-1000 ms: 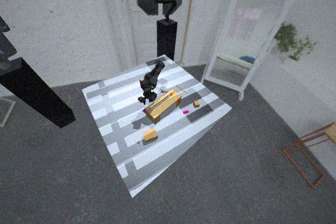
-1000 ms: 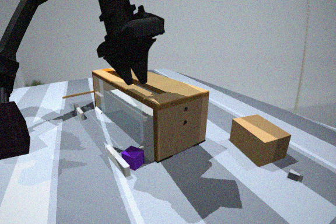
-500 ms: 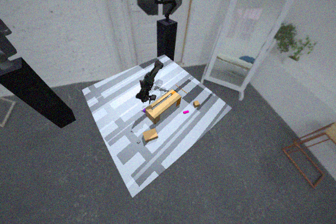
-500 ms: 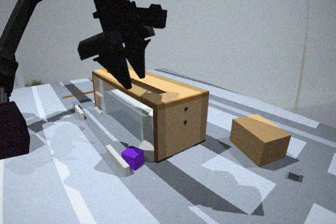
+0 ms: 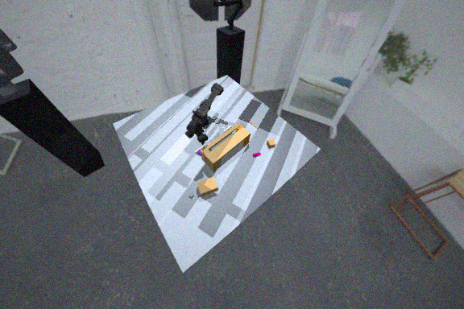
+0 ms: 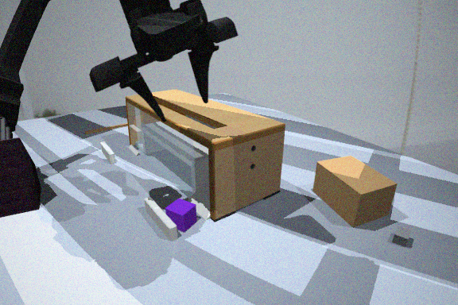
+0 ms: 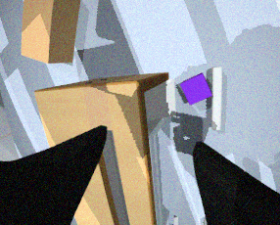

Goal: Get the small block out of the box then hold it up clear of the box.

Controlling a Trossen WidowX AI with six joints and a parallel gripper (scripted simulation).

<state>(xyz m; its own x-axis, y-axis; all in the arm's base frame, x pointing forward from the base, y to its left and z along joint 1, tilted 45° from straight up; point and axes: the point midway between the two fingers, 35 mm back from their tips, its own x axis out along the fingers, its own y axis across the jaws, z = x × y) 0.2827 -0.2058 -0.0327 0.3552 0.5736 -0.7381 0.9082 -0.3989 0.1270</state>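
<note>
The small purple block [image 5: 199,152] [image 6: 181,212] [image 7: 196,89] rests on the table outside the box, in front of its near end. It lies between a low white rail [image 6: 161,218] [image 7: 217,98] and the box front. The wooden box [image 5: 231,147] [image 6: 250,176] [image 7: 73,112] stands upright, with a clear front and a slot in its top. My gripper [image 5: 196,138] [image 6: 184,110] [image 7: 151,140] is open and empty. It is above the box's front edge, higher than the block and off to one side of it. In the wrist view the block appears beyond the right fingertip.
A larger wooden block [image 5: 208,186] [image 6: 354,192] [image 7: 64,36] stands off the box's near end, with a small dark piece [image 5: 191,196] [image 6: 402,240] beside it. A small wooden cube [image 5: 271,143] and a magenta piece [image 5: 257,154] lie behind the box. A thin orange rod [image 5: 253,125] [image 6: 105,129] lies past its far end.
</note>
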